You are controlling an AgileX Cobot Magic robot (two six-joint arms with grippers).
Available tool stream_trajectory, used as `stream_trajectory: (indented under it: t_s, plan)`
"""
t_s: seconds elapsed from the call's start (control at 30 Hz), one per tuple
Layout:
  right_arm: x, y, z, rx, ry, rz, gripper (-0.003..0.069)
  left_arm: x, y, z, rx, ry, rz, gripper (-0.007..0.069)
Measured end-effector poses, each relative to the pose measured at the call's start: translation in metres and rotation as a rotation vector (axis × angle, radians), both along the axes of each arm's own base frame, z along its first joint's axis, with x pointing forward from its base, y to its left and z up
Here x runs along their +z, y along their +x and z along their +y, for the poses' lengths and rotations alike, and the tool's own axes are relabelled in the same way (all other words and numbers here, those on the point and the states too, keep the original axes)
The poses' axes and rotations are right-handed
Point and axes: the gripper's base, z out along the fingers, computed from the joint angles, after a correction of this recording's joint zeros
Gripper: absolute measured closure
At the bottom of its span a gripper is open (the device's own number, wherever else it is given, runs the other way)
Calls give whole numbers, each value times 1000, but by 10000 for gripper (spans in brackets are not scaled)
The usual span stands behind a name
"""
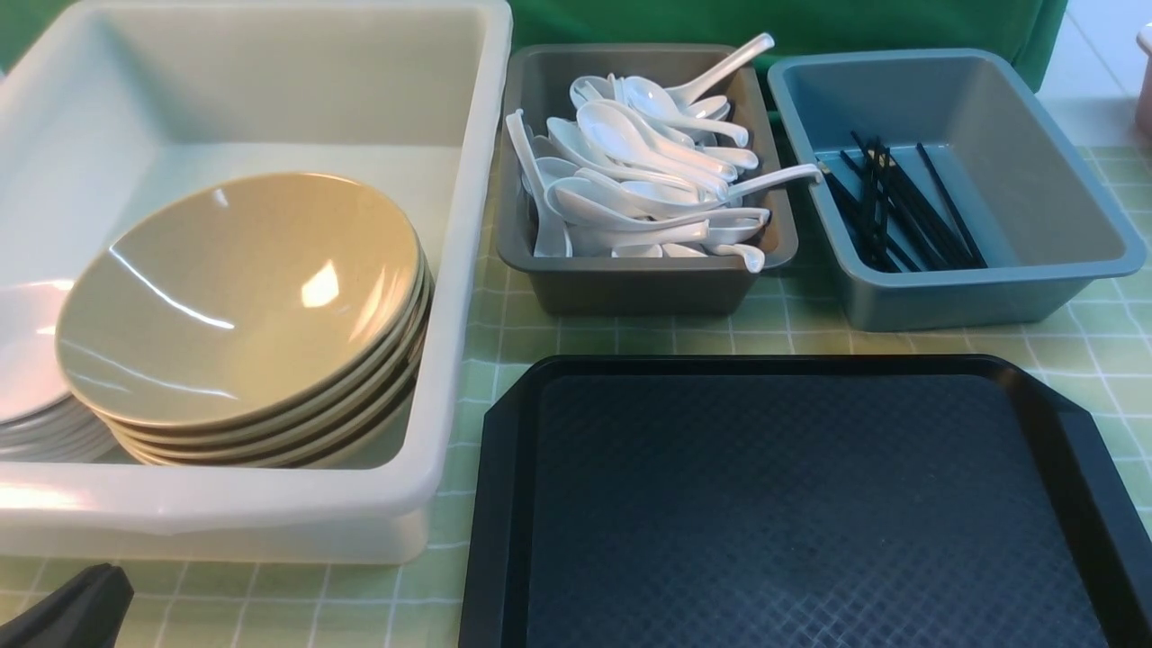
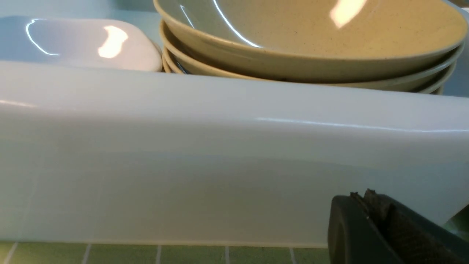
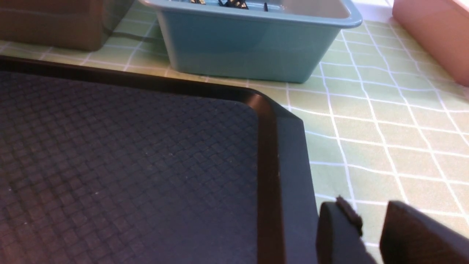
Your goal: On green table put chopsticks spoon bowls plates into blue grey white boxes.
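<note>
- Left gripper (image 2: 370, 205) sits low at the table's near edge, about 7 o'clock in the front view, just outside the near wall of the white box (image 1: 270, 504). Its jaws are pressed together, with nothing between them.
- Right gripper (image 3: 370, 227) is out of the front view. Its wrist camera shows it low over the right rim of the black tray (image 3: 282, 154). A narrow gap shows between the fingers; nothing is held.
- Three boxes on the green table (image 1: 1107, 351): the white box at 9 o'clock, a grey box (image 1: 630, 279) at 12, a blue box (image 1: 990, 288) at 2.
- Bowls (image 1: 238, 297): one tilted stack in the white box, at least four rims countable.
- Plates (image 1: 27, 360): one white stack touching the bowls' left side; count unclear at the frame edge.
- Spoons (image 1: 648, 171): a heaped pile in the grey box, too tangled to count; several handles overhang the rim.
- Chopsticks (image 1: 900, 207): a loose bundle of black sticks in the blue box; count cannot be told.
- The far half of the white box is bare. Narrow strips of cloth separate boxes and tray.
- A pink container (image 3: 436, 33) stands to the right of the blue box.
</note>
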Motion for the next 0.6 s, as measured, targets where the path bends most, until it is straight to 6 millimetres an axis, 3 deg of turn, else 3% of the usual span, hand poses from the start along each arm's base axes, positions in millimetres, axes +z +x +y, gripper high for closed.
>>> stream_trajectory:
  t_s: [0.6]
  plan:
    - [0, 0, 0, 0, 0, 0, 461, 0, 0, 0, -1, 0, -1, 627]
